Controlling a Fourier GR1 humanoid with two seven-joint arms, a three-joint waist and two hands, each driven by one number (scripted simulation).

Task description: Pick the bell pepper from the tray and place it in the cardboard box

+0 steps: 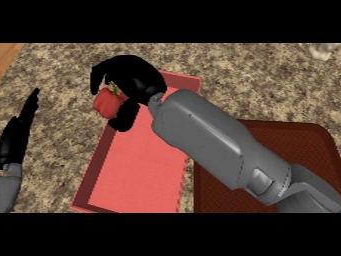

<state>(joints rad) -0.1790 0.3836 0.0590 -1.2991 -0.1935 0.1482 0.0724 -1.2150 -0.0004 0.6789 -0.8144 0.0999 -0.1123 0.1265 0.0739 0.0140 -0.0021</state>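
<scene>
Simply unmarked bell pepper [108,103] in right hand [132,77]

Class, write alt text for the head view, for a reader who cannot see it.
The robot's right hand curls round a red bell pepper above the far end of a shallow red box on a speckled stone counter. A dark brown tray lies to the right under the forearm; the left hand rests open at the left edge.

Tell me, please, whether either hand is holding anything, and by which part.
The right hand is curled round the red bell pepper, gripping it by the sides of its body, above the pink box. The left hand rests open, holding nothing.
</scene>
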